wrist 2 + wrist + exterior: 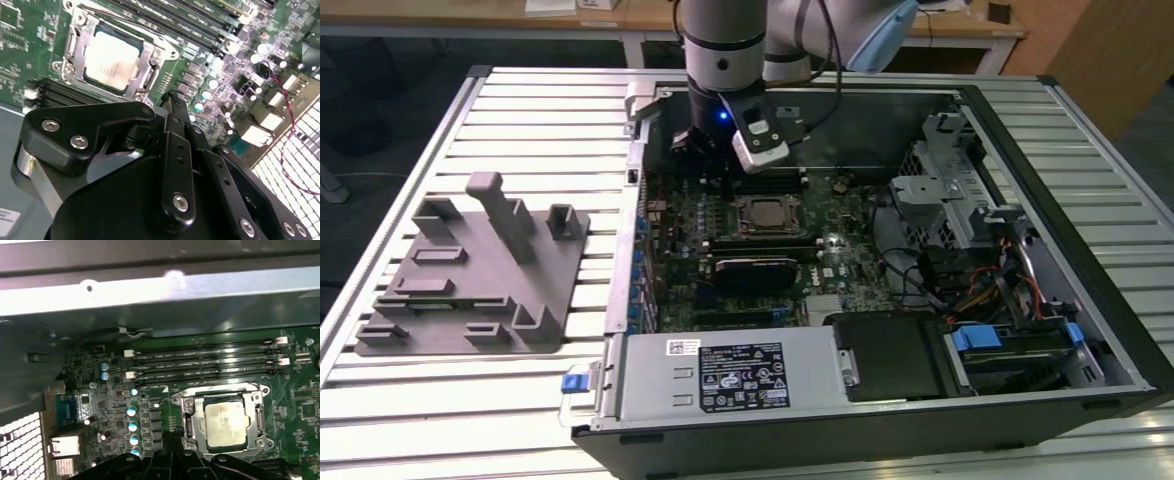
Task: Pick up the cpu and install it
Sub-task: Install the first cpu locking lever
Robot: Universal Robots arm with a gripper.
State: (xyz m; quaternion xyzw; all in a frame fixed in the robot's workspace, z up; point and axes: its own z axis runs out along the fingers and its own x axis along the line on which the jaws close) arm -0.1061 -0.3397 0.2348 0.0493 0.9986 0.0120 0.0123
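The cpu lies flat in the metal-framed socket on the green motherboard inside the open computer case. Its silvery top plate shows in both wrist views. My gripper hangs above the board, just beyond the socket's corner towards the case's back wall and the exterior view's left. Its black fingers come together at the tip with nothing between them. In the first wrist view the gripper sits beside the socket frame, apart from the cpu.
A grey holder block with upright posts stands on the slatted table at the exterior view's left. Memory slots run past the socket. The case wall, drive cage, cables and power supply surround the board.
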